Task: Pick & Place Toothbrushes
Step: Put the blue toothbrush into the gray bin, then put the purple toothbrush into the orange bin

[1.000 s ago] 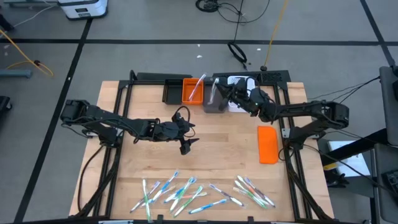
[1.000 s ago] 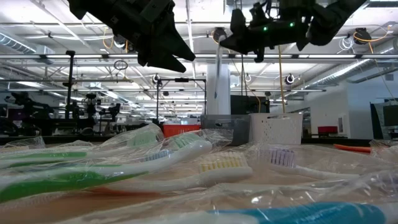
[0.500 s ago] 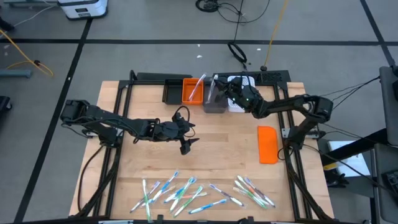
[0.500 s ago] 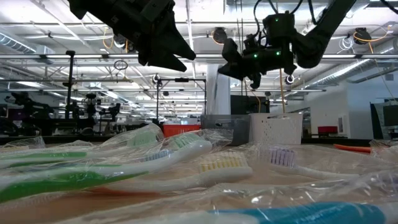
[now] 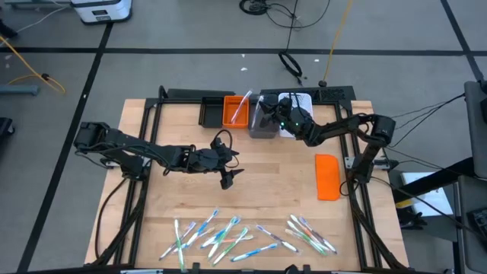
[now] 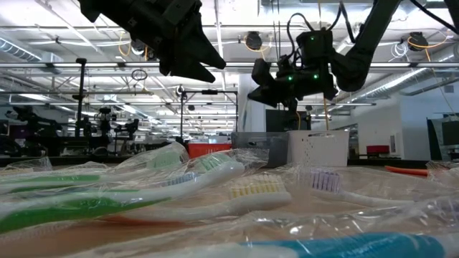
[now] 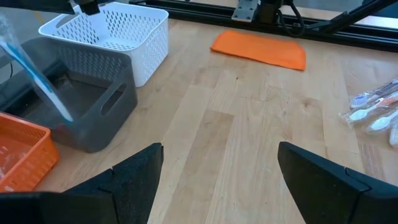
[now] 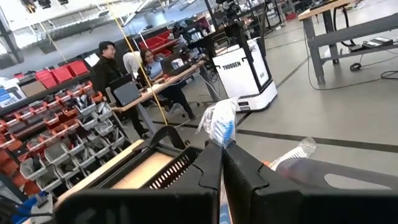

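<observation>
Several wrapped toothbrushes lie in two heaps near the table's front edge and fill the foreground of the low view. My right gripper is shut on a wrapped blue-white toothbrush over the grey bin. In the left wrist view this toothbrush slants down into the grey bin. Another toothbrush leans in the orange bin. My left gripper hangs open and empty above the table's middle. My right gripper pinches the wrapped toothbrush between its two fingers, which lie across it. One wrapped end sticks out just past the fingertips. The other end hangs slanting down inside the grey bin; whether it touches the bin's floor I cannot tell.
A black bin, the orange bin, the grey bin and a white basket stand in a row at the far edge. A flat orange block lies at the right. Bare wood lies between the bins and the heaps. People stand in the room behind.
My right gripper has gone down and a little toward the table's left edge, closer over the grey bin, still shut on the toothbrush. Its elbow has drawn in toward the table.
</observation>
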Controlling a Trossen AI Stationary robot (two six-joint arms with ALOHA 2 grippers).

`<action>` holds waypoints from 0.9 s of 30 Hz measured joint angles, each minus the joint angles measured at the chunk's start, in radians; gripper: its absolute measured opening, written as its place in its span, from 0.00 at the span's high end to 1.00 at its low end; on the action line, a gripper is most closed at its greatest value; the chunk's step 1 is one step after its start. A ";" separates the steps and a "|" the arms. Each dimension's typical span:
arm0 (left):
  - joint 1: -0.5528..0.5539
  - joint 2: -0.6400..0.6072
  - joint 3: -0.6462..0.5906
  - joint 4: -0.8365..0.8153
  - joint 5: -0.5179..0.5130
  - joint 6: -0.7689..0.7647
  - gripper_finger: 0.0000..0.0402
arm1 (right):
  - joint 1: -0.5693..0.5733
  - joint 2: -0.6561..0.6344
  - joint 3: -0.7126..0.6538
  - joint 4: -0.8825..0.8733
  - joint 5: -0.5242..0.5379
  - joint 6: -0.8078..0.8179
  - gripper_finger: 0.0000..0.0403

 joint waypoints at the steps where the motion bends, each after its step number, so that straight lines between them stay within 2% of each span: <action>1: 0.000 0.000 0.000 0.000 0.000 0.000 0.20 | 0.000 0.000 0.000 -0.001 0.000 0.000 1.00; 7: 0.000 0.000 0.000 0.000 0.000 0.000 0.20 | 0.000 0.000 0.000 -0.010 0.000 -0.009 0.99; 13: 0.000 0.000 0.000 0.000 0.000 -0.001 0.20 | 0.000 0.000 0.000 -0.066 0.001 -0.028 0.92; 27: 0.000 0.000 0.000 0.000 0.000 -0.001 0.20 | 0.000 0.000 0.000 -0.072 0.004 -0.099 0.57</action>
